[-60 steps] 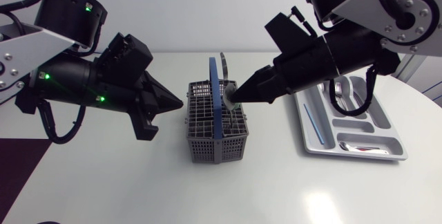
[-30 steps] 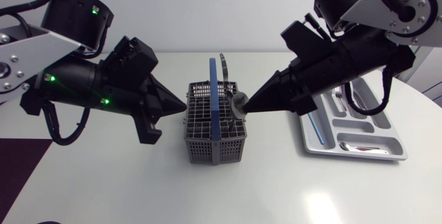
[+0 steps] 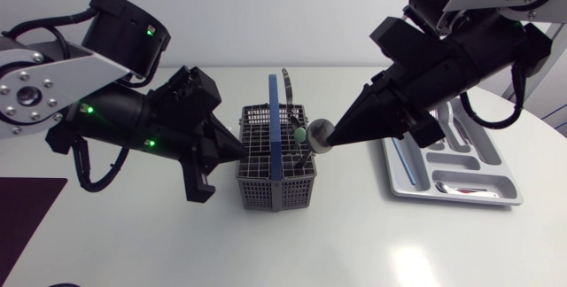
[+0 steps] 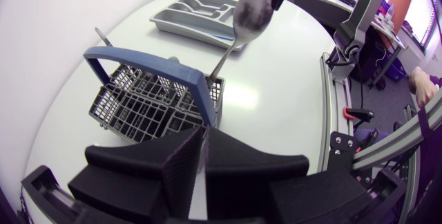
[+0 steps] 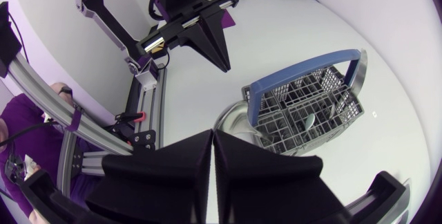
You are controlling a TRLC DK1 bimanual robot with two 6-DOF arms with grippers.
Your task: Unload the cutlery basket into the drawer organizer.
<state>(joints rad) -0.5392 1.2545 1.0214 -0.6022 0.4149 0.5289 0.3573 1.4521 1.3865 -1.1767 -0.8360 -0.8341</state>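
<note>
A grey cutlery basket with a blue handle stands mid-table. My right gripper is shut on the bowl of a metal spoon, lifted just right of the handle. The spoon's stem slants down to the basket's rim. My left gripper rests its tip at the basket's left wall, its fingers together with nothing between them. The grey drawer organizer lies to the right. From the right wrist view, the spoon bowl shows just ahead of the right gripper.
A tall piece of cutlery sticks up from the basket's back, and more pieces lie inside. The organizer holds cutlery in its front slot and back slots. Bare tabletop lies in front of the basket.
My right gripper has drawn back to the right, pulling the spoon with it. My left gripper has moved right to the basket's left wall.
</note>
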